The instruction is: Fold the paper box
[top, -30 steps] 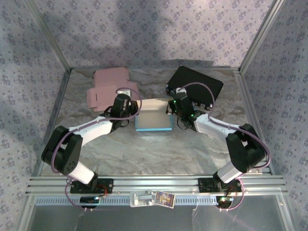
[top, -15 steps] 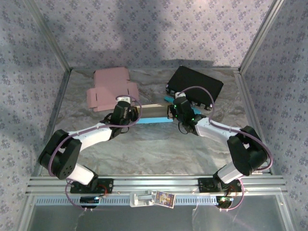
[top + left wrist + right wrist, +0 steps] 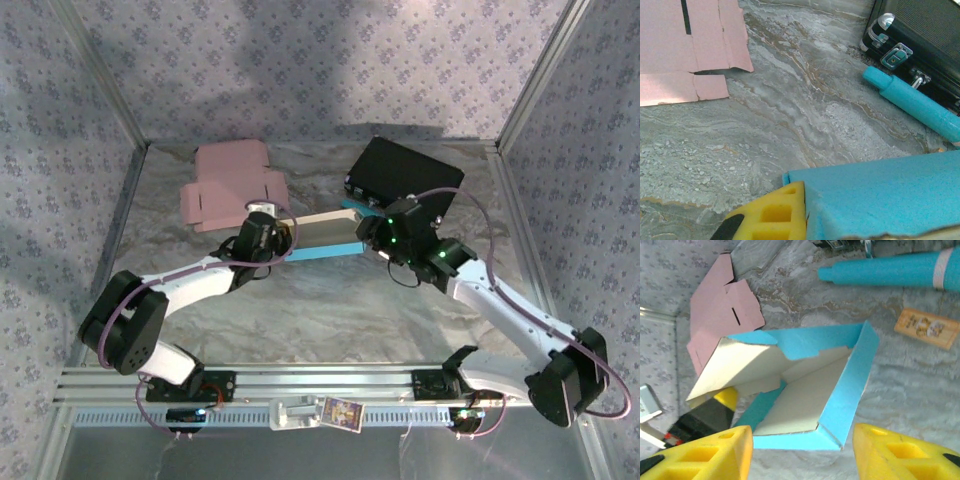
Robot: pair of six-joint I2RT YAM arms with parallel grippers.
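Blue box sits mid-table between the arms, half formed and apparently tipped up, with walls partly raised and one cream flap loose on its left side. The left gripper is pressed together on the box's left wall, its yellow finger pad against the blue card. The right gripper is spread wide, hanging off the box and touching nothing. Risks: with a one-sided hold, the box could pivot or sag and the raised walls spring flat. A hard pinch may crease the wall. The right fingers, coming back in, could clip the near wall and shove the box toward the teal tube or black case.
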